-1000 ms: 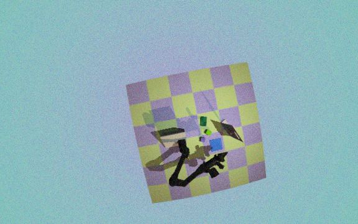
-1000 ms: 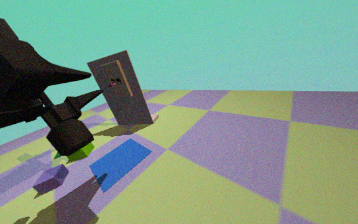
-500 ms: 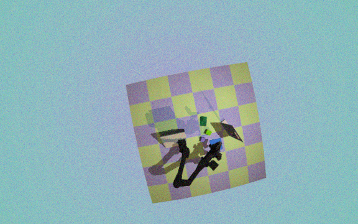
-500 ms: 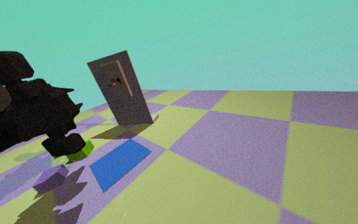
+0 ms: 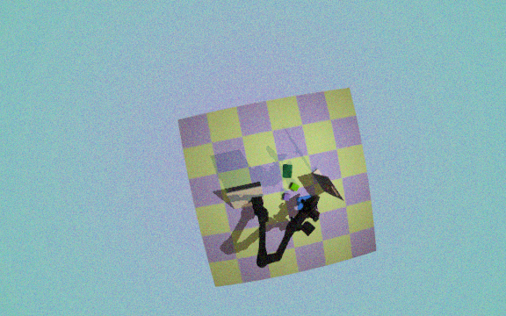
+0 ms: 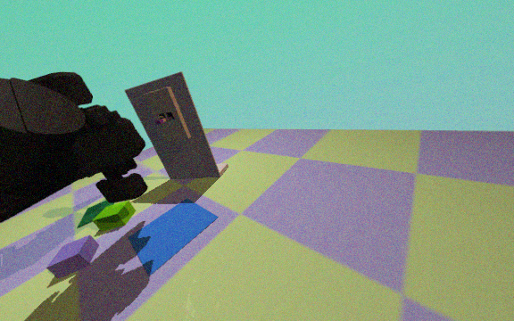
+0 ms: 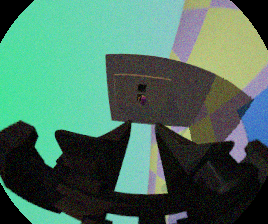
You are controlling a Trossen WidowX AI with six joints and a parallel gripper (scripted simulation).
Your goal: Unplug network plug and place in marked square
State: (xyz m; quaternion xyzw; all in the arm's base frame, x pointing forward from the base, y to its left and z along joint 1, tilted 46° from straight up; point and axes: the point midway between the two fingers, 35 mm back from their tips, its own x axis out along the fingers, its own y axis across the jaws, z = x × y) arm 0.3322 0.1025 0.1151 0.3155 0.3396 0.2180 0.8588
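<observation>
The dark upright panel (image 5: 333,186) (image 6: 181,156) (image 7: 180,102) stands ahead of the gripper. A small dark and magenta plug (image 6: 161,120) (image 7: 142,99) shows on its face, beside a small black spot; whether it is fully seated and where its tab sits are too small to tell. My gripper (image 7: 143,124) is partly open, with nothing between its fingers, and points at the panel with a gap to it in the wrist view. The blue marked square (image 5: 299,201) (image 6: 177,236) (image 7: 266,115) lies on the table before the panel, partly under the arm in the top view.
A bright green block (image 5: 294,187) (image 6: 114,216) and a purple block (image 5: 285,197) (image 6: 74,256) lie beside the square. A dark green piece (image 5: 287,170) (image 6: 91,215) lies behind the green block. Another slanted board (image 5: 246,191) stands near the arm's base.
</observation>
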